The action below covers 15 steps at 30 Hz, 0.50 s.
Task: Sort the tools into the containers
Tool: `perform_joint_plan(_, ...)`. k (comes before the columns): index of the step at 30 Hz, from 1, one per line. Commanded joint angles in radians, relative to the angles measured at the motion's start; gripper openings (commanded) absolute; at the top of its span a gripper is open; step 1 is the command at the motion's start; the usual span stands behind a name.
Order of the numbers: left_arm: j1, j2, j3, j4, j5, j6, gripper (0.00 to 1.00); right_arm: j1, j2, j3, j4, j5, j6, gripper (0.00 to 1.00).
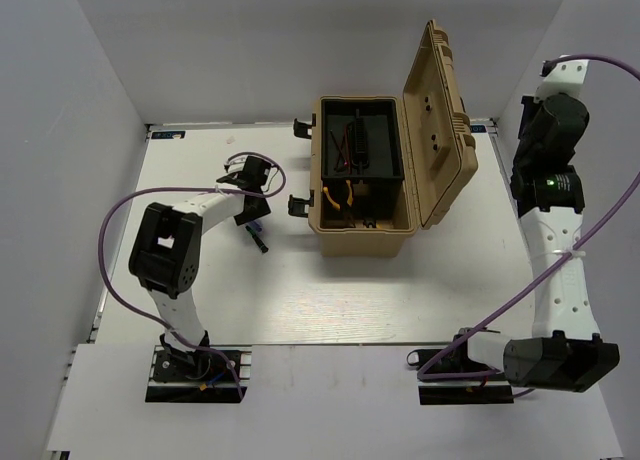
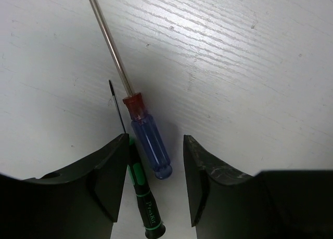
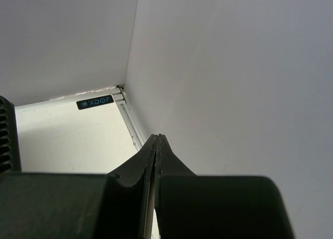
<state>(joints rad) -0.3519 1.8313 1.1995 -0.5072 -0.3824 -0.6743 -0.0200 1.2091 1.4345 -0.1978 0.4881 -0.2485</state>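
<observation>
while right claw (image 3: pixel 157 139) hangs closed, raised — left claw (image 2: pixel 156 141) straddles blue screwdriver (image 2: pixel 147 136).

**Top view:** fixed camera high behind the arm bases (image 1: pixel 195 365), looking down on the whole table (image 1: pixel 350 300).
**Left wrist view:** very close, facing down onto the screwdriver (image 2: pixel 151 145), which is also seen left of centre from above.
**Right wrist view:** raised, facing the table's far corner (image 3: pixel 122 87), which lies at upper right from above.

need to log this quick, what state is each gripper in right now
Left gripper: open, holding nothing, jaws either side of the blue-handled screwdriver.
Right gripper: shut, holding nothing.
</observation>
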Motion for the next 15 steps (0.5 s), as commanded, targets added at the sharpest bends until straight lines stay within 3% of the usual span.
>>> perform_joint_plan(1,0.011,0.022,0.005,0.007,-0.013,-0.008,0.57,-0.020,-0.040,-0.005,-0.011,-0.049,0.057,0.00)
perform_joint_plan(15,0.021,0.097,0.043,-0.002,-0.013,-0.008,0.51,-0.044,-0.077,-0.037,-0.055,-0.112,0.087,0.00)
